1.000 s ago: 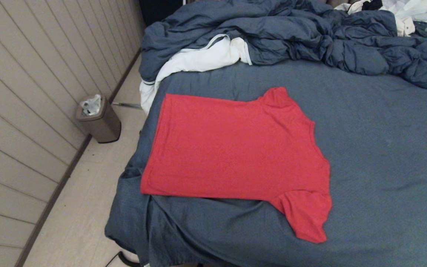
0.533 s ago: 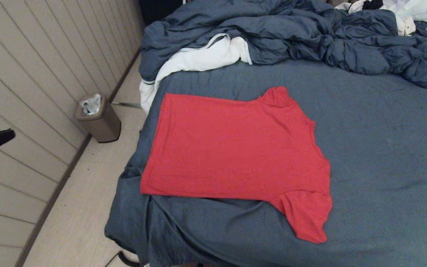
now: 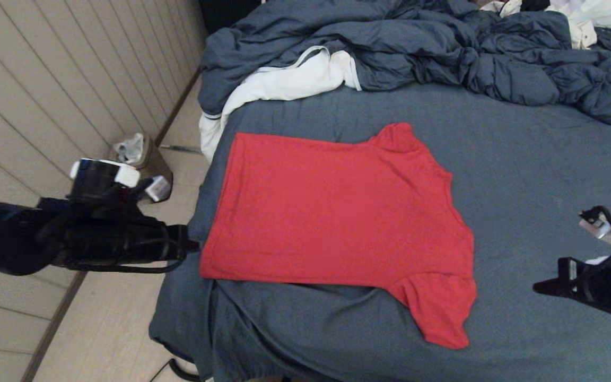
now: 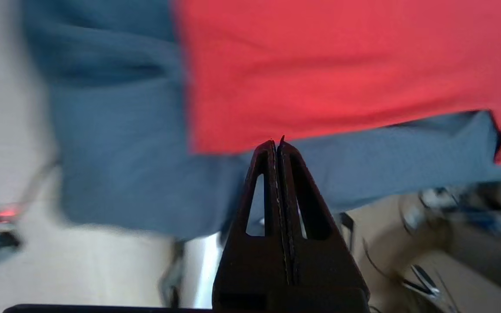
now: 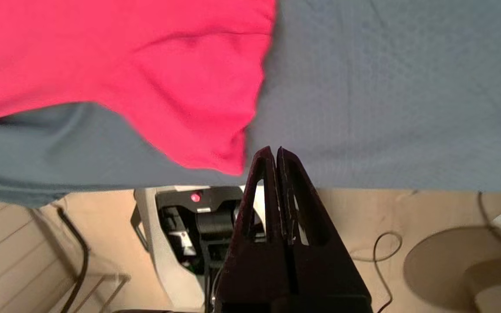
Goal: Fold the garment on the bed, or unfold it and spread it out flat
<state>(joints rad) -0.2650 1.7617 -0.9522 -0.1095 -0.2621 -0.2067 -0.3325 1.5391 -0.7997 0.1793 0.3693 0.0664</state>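
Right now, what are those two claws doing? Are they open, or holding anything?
Left gripper: shut, holding nothing, beside the red T-shirt's hem corner.
Right gripper: shut, holding nothing, over the bed near the shirt's sleeve.

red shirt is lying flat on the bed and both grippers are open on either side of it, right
Not quite: both grippers are shut. The left gripper and right gripper show fingers pressed together in their wrist views. The red shirt does lie flat on the bed between them.
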